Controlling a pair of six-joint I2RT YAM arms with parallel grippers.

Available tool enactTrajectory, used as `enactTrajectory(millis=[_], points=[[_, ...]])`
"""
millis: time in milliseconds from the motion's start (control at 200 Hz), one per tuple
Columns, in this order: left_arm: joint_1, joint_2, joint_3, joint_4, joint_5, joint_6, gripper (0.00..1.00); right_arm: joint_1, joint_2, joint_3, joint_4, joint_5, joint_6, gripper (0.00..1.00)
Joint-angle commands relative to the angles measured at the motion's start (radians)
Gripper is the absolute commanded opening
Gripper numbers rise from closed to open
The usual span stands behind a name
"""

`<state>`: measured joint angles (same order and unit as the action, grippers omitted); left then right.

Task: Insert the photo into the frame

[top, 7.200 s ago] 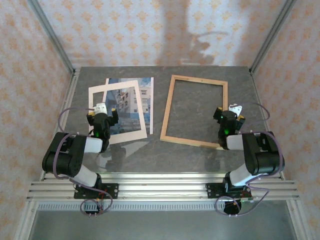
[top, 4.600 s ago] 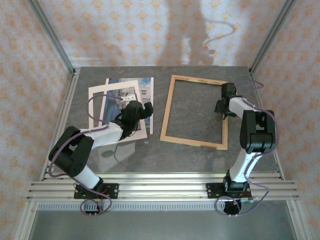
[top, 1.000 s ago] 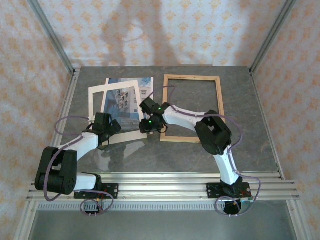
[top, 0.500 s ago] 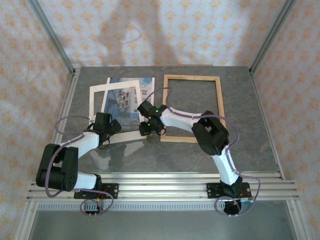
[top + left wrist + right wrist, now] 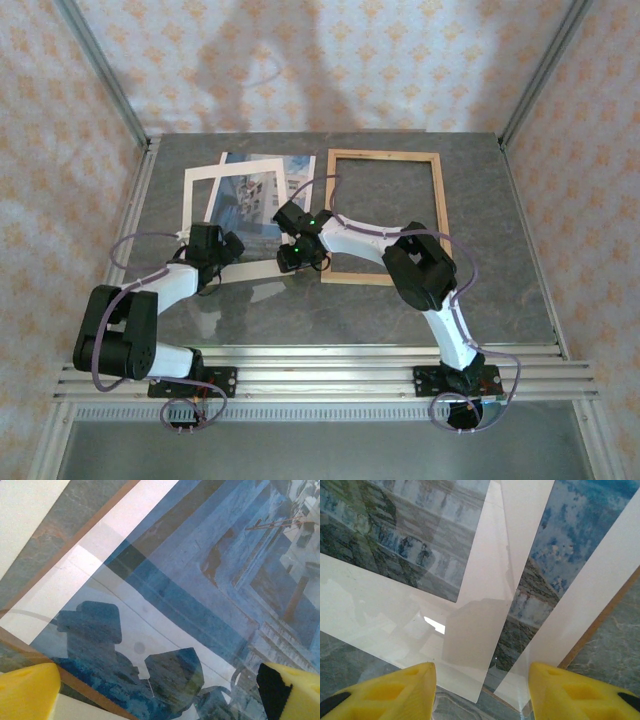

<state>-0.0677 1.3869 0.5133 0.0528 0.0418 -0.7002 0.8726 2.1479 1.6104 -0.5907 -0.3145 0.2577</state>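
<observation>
Mat [image 5: 197, 195] covering photo [image 5: 300, 178], frame [image 5: 385, 153] beside, left fingers [image 5: 27, 690] spread, right fingers [image 5: 390, 692] apart, empty

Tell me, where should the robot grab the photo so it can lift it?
Probably its right-hand strip. The photo lies flat with the cream mat covering most of it, and that edge pokes out past the mat. Come from the frame side, where the right gripper hovers open, and pinch the thin edge near the corner.

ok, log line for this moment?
photo: under mat, left of frame | frame: empty | left gripper: open, over photo | right gripper: open, over mat corner
</observation>
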Motion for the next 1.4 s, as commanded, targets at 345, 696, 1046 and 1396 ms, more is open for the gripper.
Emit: enactTrajectory(millis=[345, 696, 1046, 1396], points=[[-0.002, 0.05, -0.033, 0.009, 0.083, -0.037, 1.0, -0.042, -0.07, -0.075, 0.122, -0.219, 0.023, 0.52], [-0.001, 0.049, -0.035, 0.001, 0.072, -0.032, 1.0, -0.073, -0.117, -0.131, 0.193, -0.283, 0.059, 0.52], [-0.001, 0.048, -0.034, -0.002, 0.067, -0.03, 1.0, -0.076, -0.182, -0.203, 0.266, -0.281, 0.08, 0.51], [-0.002, 0.041, -0.035, -0.005, 0.064, -0.027, 1.0, -0.076, -0.099, -0.139, 0.226, -0.318, 0.139, 0.33]])
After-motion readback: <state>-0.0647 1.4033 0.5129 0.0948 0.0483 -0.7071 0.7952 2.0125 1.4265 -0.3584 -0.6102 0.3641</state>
